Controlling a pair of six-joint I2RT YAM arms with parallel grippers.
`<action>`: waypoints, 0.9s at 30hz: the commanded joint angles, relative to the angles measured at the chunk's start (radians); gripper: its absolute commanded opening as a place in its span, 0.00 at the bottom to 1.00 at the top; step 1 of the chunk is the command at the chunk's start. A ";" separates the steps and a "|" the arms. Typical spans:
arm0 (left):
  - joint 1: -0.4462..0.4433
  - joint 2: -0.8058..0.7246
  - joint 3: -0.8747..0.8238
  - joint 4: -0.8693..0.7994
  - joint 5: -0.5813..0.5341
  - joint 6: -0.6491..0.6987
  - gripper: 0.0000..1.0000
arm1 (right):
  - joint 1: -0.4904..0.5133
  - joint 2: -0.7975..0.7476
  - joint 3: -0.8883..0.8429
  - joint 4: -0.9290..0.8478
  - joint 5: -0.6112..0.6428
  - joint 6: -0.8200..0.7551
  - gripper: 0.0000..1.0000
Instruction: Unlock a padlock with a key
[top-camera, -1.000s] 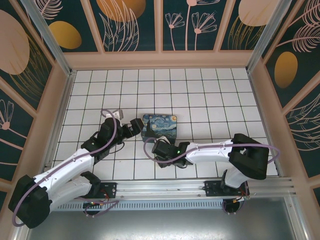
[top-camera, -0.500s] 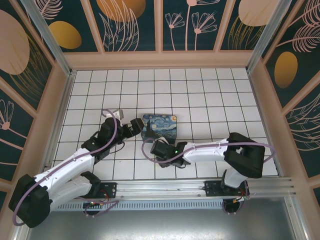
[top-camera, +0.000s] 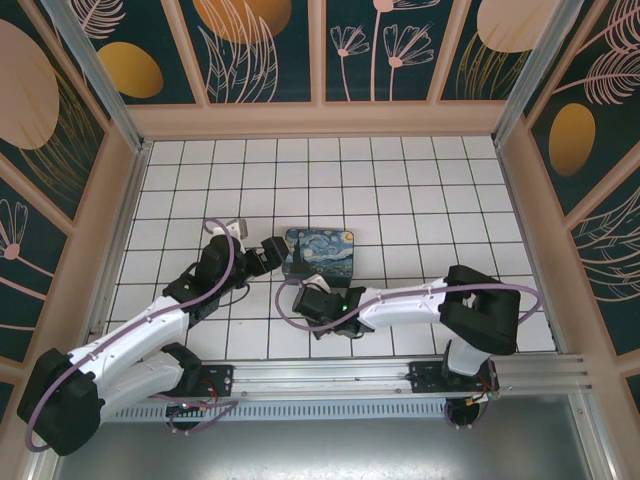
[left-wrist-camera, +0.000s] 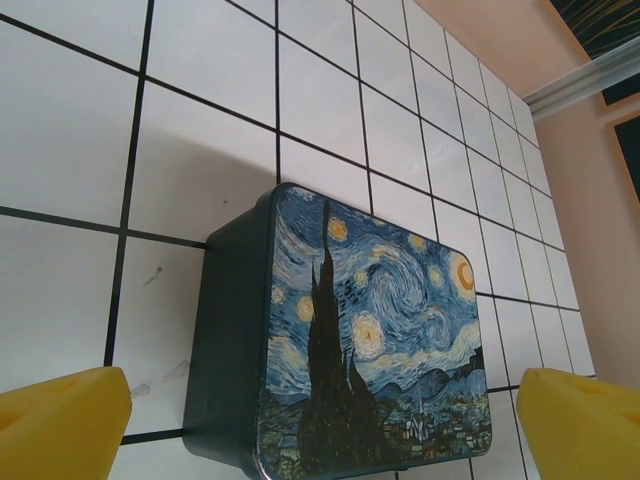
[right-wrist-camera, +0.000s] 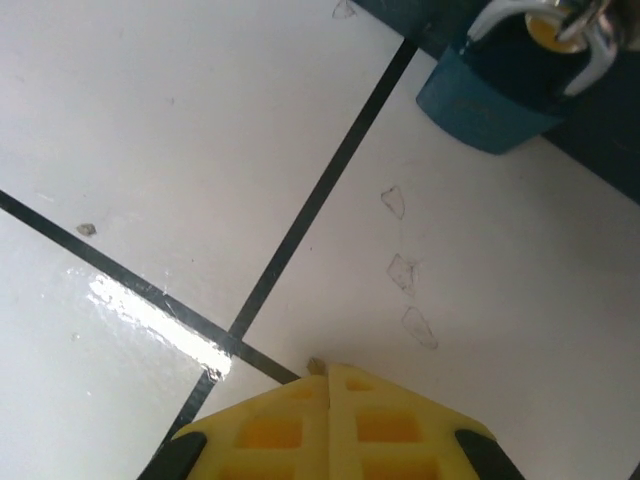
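Box (top-camera: 322, 252) on tiled floor (top-camera: 420, 190), near middle, well before back wall. Left gripper (top-camera: 276, 256) just beside box, at its left end. Right gripper (right-wrist-camera: 330, 385) in front of box, low over floor. Padlock (right-wrist-camera: 598, 50) at box's front wall, beyond right gripper, apart from it.

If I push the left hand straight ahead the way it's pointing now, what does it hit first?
The painted box, most likely: it sits dead centre between the left hand's open yellow fingers. How close it is, I can't tell.
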 joint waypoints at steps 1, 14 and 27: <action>-0.003 0.001 0.018 0.028 0.023 -0.003 0.99 | -0.021 0.015 -0.036 -0.014 -0.025 0.008 0.00; -0.004 0.015 0.032 0.039 0.056 -0.026 0.99 | -0.042 -0.254 -0.015 0.065 -0.014 0.093 0.00; -0.003 0.015 0.019 0.046 0.057 -0.041 0.99 | -0.046 -0.227 -0.076 -0.023 0.023 0.311 0.55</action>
